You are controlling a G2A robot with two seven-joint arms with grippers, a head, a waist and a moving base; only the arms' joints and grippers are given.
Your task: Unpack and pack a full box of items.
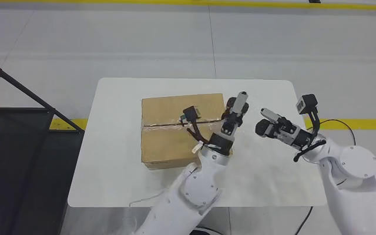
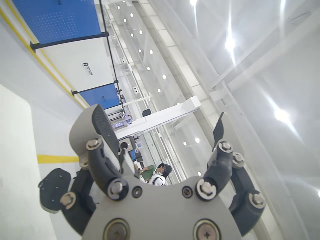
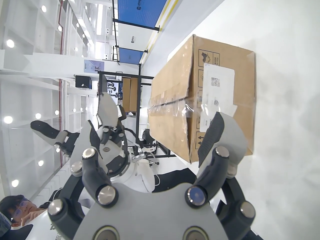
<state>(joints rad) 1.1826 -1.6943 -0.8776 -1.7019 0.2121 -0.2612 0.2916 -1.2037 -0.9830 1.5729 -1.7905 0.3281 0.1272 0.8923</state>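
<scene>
Box (image 1: 176, 132) sits shut on table (image 1: 117, 176), just off centre toward 10 o'clock. Clear tape (image 3: 170, 106) runs along the flap seam; white label (image 3: 218, 83) on the end face. Left gripper (image 1: 238, 106) at the box's 3 o'clock edge, pointing up (its camera sees ceiling), fingers spread, nothing between them. Right gripper (image 1: 265, 126) farther out at 3 o'clock, apart from the box, facing the labelled end, fingers spread, empty.

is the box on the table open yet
No, the cardboard box is closed, its top flaps meeting at a seam covered by clear tape.
</scene>
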